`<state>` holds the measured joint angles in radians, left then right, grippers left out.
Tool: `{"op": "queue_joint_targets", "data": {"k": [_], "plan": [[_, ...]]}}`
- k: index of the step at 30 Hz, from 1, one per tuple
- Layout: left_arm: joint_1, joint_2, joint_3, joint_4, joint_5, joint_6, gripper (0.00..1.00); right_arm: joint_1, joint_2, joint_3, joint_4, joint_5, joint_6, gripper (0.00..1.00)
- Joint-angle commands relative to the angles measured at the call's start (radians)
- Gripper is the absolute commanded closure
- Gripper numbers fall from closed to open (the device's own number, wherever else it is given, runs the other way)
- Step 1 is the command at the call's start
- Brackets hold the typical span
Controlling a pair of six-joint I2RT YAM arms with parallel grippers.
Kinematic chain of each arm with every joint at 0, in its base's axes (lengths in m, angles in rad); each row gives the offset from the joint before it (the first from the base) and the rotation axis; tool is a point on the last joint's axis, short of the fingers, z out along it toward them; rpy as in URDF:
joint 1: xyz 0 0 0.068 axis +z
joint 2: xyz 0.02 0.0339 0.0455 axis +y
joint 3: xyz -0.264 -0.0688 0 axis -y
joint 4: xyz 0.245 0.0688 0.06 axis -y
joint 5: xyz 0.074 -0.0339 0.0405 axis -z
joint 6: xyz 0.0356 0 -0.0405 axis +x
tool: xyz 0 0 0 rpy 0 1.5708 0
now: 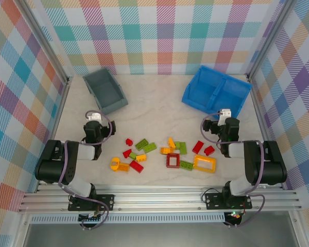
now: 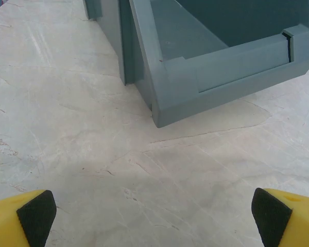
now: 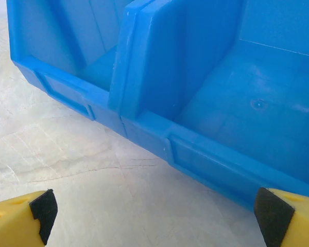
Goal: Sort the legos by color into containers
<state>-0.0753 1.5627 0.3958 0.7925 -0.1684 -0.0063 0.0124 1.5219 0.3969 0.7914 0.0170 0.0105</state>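
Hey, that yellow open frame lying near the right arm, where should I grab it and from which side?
Pinch one rail of the yellow frame, coming straight down with the open right gripper. It lies flat with an open middle, so one finger can likely drop inside and one outside. The rail on its right looks freest; a green brick sits close on its left.

Arms: left arm (image 1: pixel 59 164) and right arm (image 1: pixel 265 164), both black and jointed, each with a pale grey-white lower link.
Cables: a purple-grey cable (image 1: pixel 67 154) loops along each arm.
Wrists: a small white block (image 1: pixel 93 116) tops each one.
Pincers: left pincer (image 2: pixel 154 218) and right pincer (image 3: pixel 154 218) have yellow fingers (image 2: pixel 5 224) faced with black pads (image 2: pixel 37 212).
Bases: black plates (image 1: pixel 90 201) bolted to a silver rail (image 1: pixel 159 198).
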Motion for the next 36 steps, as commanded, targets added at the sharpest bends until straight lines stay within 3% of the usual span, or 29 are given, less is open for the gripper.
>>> {"op": "queue_joint_targets", "data": {"k": [1, 25, 28, 31, 36], "plan": [[0.000, -0.001, 0.015, 0.030, -0.005, 0.010, 0.00, -0.006, 0.006, 0.022, 0.007, -0.017, 0.005, 0.00], [-0.002, -0.037, 0.016, 0.000, 0.017, 0.022, 0.00, -0.005, -0.011, 0.018, 0.005, 0.000, 0.009, 0.00], [-0.049, -0.212, 0.064, -0.225, -0.064, 0.030, 0.00, 0.002, -0.147, 0.026, -0.117, 0.079, 0.032, 0.00], [-0.129, -0.448, 0.049, -0.334, -0.176, 0.017, 0.00, 0.027, -0.381, 0.055, -0.327, 0.174, 0.053, 0.00], [-0.343, -0.811, 0.152, -0.601, -0.358, 0.051, 0.00, 0.117, -0.732, 0.229, -0.702, 0.278, 0.098, 0.00]]}}
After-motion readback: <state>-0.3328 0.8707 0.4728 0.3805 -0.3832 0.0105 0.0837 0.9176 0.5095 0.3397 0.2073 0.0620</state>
